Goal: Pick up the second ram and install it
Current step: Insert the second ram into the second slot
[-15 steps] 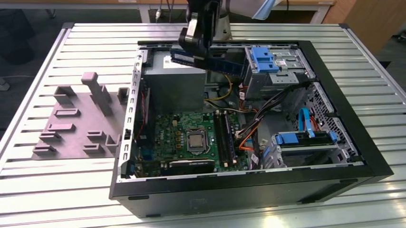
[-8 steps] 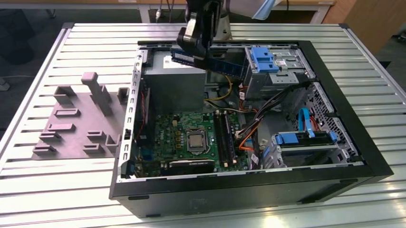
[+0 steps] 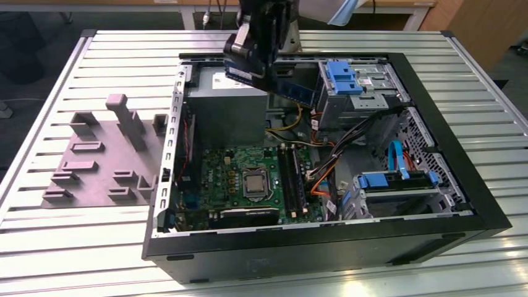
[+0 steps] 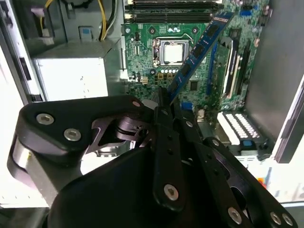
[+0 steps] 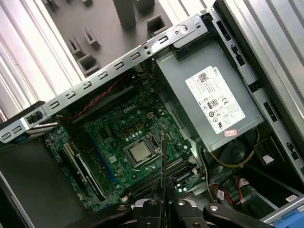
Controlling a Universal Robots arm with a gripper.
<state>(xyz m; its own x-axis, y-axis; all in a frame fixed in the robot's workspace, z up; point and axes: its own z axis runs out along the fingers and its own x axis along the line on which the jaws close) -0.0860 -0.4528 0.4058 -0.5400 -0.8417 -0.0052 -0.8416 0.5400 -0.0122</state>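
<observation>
We see the gripper (image 3: 266,77) clamped on the second ram (image 3: 290,91), fingers closed flat against both faces of the stick near its middle. In the exterior view the stick hangs in the air above the open computer case (image 3: 462,185), over the grey power supply (image 3: 224,108) and just beside the blue drive caddy (image 3: 345,77), well clear of the green motherboard (image 3: 247,179) below.

In the second wrist view the second ram (image 4: 199,47) juts out from between the gripper's (image 4: 164,107) fingers (image 4: 161,137), tilted, its blue-green board and black chips facing us, with the motherboard (image 4: 156,61) and CPU socket (image 4: 173,51) behind it. The long black memory slots (image 4: 171,18) lie past the stick's far end; stick and slots are apart.

In the first wrist view we see the second ram (image 5: 163,156) edge-on, a thin line rising from the gripper (image 5: 163,202), with the CPU socket (image 5: 139,152) just beside it in the picture and the power supply (image 5: 209,99) further off. The grey moulded holder block (image 3: 103,154) sits on the slatted table (image 3: 49,247), outside the case wall.
</observation>
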